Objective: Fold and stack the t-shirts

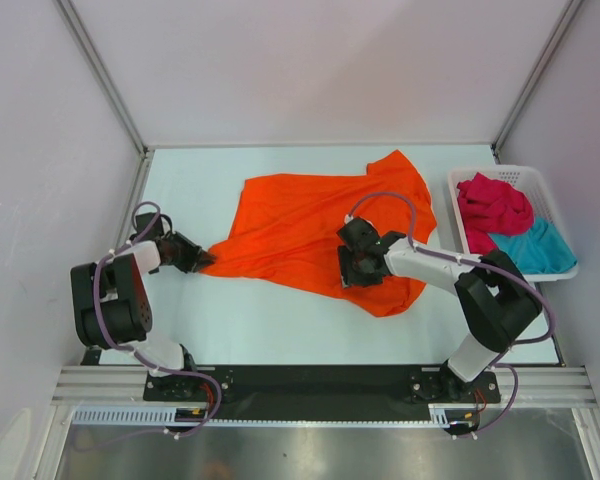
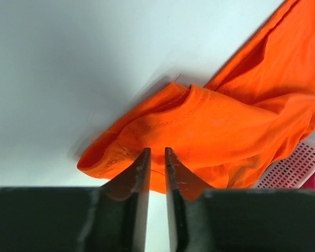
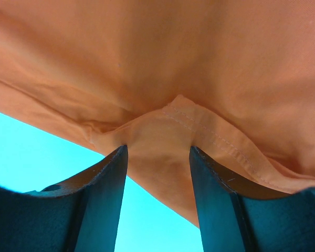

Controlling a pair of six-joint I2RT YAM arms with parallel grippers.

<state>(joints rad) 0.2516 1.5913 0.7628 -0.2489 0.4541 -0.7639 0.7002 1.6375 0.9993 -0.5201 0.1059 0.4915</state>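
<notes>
The bright orange t-shirt [image 1: 310,225] lies spread and crumpled across the middle of the table. Its left corner is drawn out to a point. My left gripper [image 1: 202,258] is shut on that corner; in the left wrist view its jaws [image 2: 157,149] stand nearly closed on the hem of the orange cloth [image 2: 220,126]. My right gripper [image 1: 358,275] sits over the shirt's near right part. Its jaws [image 3: 157,147] are open, with a fold of orange hem [image 3: 199,52] between the fingertips. The crimson red t-shirt [image 1: 492,208] and the teal blue t-shirt [image 1: 535,248] lie bunched in the basket.
The white lattice basket [image 1: 500,172] stands at the table's right edge; its corner shows in the left wrist view [image 2: 299,163]. Bare pale table [image 1: 280,320] lies in front of the shirt and at the far left. Walls enclose three sides.
</notes>
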